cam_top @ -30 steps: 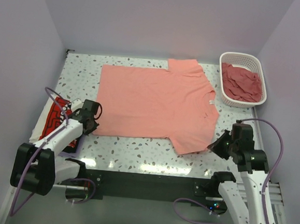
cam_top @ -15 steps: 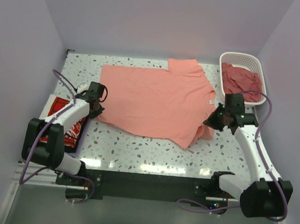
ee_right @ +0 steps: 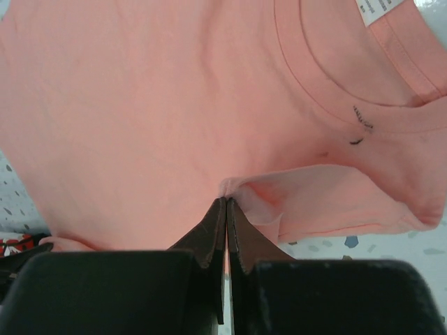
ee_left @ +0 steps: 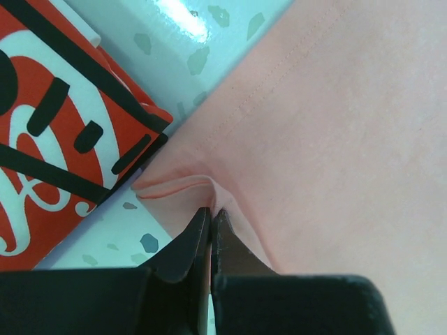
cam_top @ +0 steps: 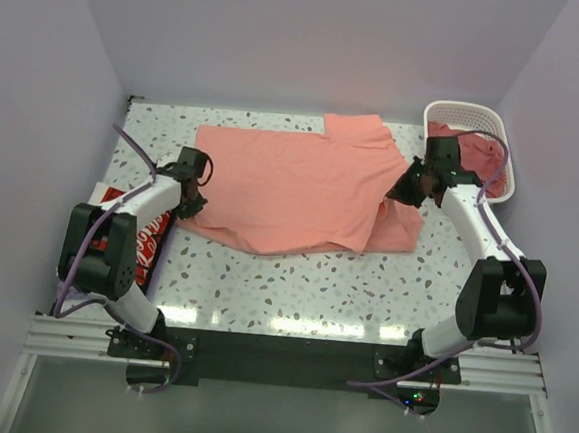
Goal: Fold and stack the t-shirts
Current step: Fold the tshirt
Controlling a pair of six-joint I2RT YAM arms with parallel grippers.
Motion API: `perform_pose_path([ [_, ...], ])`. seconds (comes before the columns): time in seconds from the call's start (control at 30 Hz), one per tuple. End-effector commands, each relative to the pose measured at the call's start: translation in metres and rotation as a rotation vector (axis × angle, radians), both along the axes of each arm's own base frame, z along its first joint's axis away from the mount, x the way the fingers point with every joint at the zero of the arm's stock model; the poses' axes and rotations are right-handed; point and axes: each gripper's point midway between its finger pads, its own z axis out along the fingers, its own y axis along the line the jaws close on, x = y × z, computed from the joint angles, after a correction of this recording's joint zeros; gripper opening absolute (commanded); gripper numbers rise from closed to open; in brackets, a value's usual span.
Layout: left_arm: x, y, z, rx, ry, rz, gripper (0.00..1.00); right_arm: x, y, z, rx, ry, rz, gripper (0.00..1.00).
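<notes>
Left gripper (ee_left: 211, 213): clenched on a pinch of hem at the near left corner of the salmon-pink soft cloth t-shirt (cam_top: 302, 187). A small ridge of cloth was seen standing just ahead of the tips.
Right gripper (ee_right: 227, 202): closed tight on a fold of the same shirt at the near sleeve, just short of the ribbed collar (ee_right: 311, 77). Sleeve cloth was seen bunched to the right of the tips.
Reason for the hold: the pinches were taken at opposite ends of the near edge. This was judged to allow the near half to be laid over the far half in one lengthwise fold, with the edge kept straight between the tips.
Shirt position: spread on the speckled white table (cam_top: 294, 287) and stretched between the two sets of fingers. The right end of the near edge was lifted and drawn toward the far side; the far half lay flat.
Long axis: run from the left fingers to the right fingers. The collar and neck label (ee_right: 380, 10) were pointed right, the hem left.
Beside left fingers: a folded white cloth t-shirt with red-and-black print (ee_left: 56, 132) lay just to their left. Whether its corner touched or overlapped the pink hem could not be told.
Beyond right fingers: a white slatted plastic basket (cam_top: 488, 114) was noted close on their far right.
Stage: the first fold was judged not yet laid down.
</notes>
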Motion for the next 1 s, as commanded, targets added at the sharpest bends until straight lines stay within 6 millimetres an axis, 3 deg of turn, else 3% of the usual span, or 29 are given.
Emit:
perform_pose_path([
  [0.0, 0.018, 0.007, 0.016, -0.008, -0.05, 0.024, 0.0, 0.029, -0.003, 0.022, 0.027, -0.096, 0.013, 0.0],
  [0.63, 0.035, 0.029, 0.031, -0.03, -0.087, 0.058, 0.0, 0.081, -0.021, 0.04, 0.091, -0.176, -0.011, 0.0],
  [0.97, 0.049, 0.026, 0.031, -0.069, -0.117, 0.033, 0.0, 0.078, -0.039, 0.03, 0.087, -0.154, -0.047, 0.0],
])
